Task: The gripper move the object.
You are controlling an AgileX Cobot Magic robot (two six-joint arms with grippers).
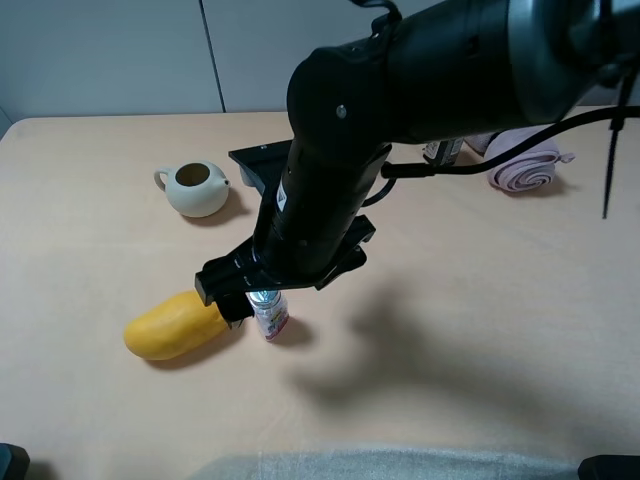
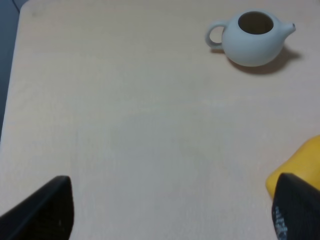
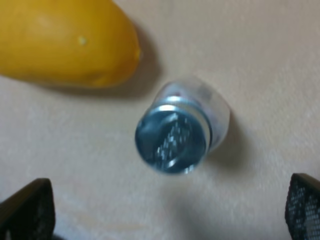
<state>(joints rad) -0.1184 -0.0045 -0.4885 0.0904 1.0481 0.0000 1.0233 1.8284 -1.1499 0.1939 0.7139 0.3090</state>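
Observation:
The small clear bottle (image 1: 271, 320) with a silver cap and pink-red label stands upright on the table, just right of the yellow mango (image 1: 172, 325). My right gripper (image 1: 268, 284), reaching across to the left half of the table, hovers directly above the bottle with its jaws wide open. In the right wrist view the cap (image 3: 171, 138) shows from above, the black fingertips (image 3: 27, 210) sit apart at the frame corners, and the mango (image 3: 65, 42) lies close by. My left gripper (image 2: 172, 202) is open and empty over bare table.
A white teapot (image 1: 197, 188) stands at the back left, also in the left wrist view (image 2: 252, 37). A rolled pink towel (image 1: 525, 165) and a partly hidden small item (image 1: 443, 151) lie at the back right. Grey cloth (image 1: 380, 465) lines the front edge.

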